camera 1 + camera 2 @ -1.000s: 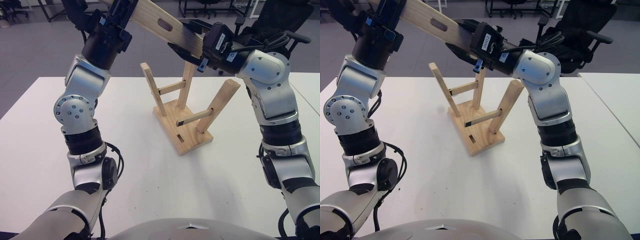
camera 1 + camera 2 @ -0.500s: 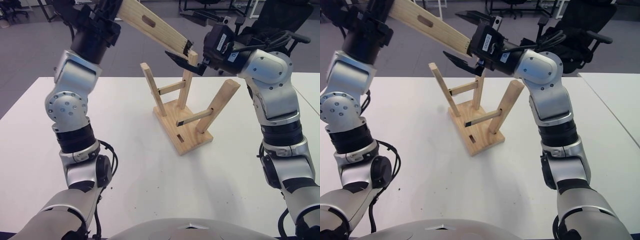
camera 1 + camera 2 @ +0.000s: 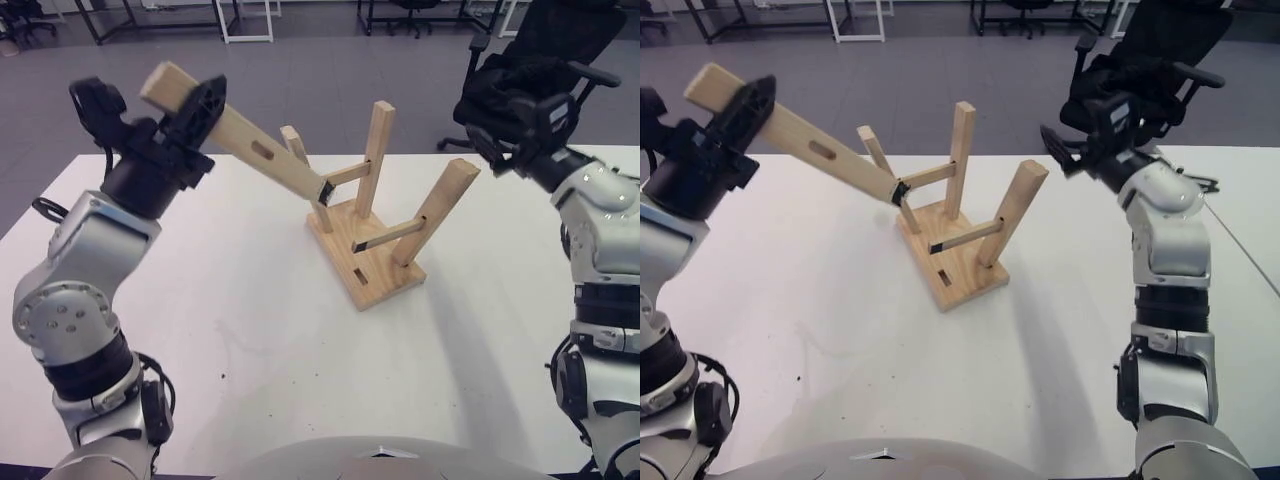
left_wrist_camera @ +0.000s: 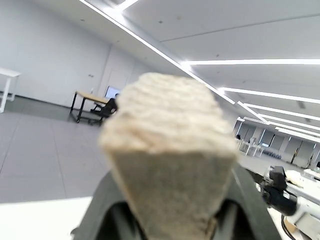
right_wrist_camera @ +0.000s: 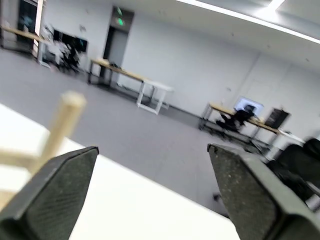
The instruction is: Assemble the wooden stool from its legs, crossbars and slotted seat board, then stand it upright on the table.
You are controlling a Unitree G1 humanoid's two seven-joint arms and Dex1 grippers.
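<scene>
Up in the upper left, the left hand (image 3: 185,122) pinched one end of a loose wooden leg (image 3: 262,157). The leg slanted down, its low end just beside a crossbar (image 3: 345,177). Mid-frame, the stool sat upside down on its seat board (image 3: 380,285) on the white bench (image 3: 300,380), three legs pointing up. At the upper right, the right hand (image 3: 1065,152) hung spread, holding nothing.

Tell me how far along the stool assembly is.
Done: seat board carries three legs and two crossbars. In hand: left gripper holds the fourth leg, tip near the rear crossbar; right gripper open, clear. Left: seat that leg, then stand it upright.
</scene>
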